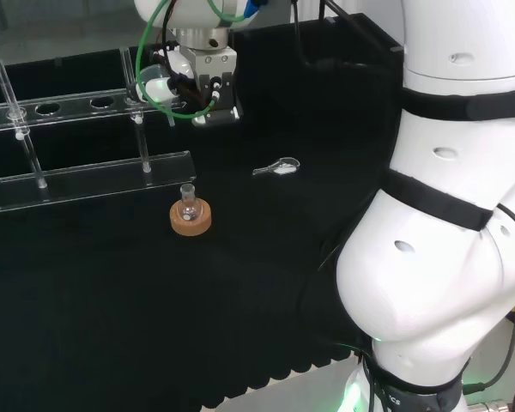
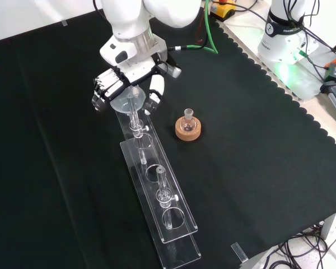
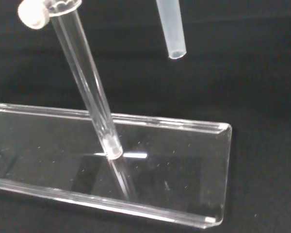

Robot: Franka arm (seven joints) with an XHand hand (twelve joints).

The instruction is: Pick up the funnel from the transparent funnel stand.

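Observation:
A clear funnel (image 2: 127, 101) sits at the near end of the transparent funnel stand (image 2: 147, 158), cone up, stem pointing down by the stand's end post. The hand (image 2: 130, 77) reaches over it from above, with curled fingers (image 2: 104, 88) on one side of the cone and the thumb on the other. In the head view the funnel (image 1: 157, 87) glints just left of the hand (image 1: 208, 86), above the stand's base plate (image 1: 94, 181). The wrist view shows the funnel's stem tip (image 3: 171, 34) hanging free above the base plate (image 3: 174, 160), beside an upright post (image 3: 85, 82).
A cork ring with a small glass flask (image 2: 188, 129) stands right of the stand in the front view, also in the head view (image 1: 190, 218). A small clear scoop (image 1: 279, 168) lies farther right. The arm's white links (image 1: 446, 215) fill the head view's right.

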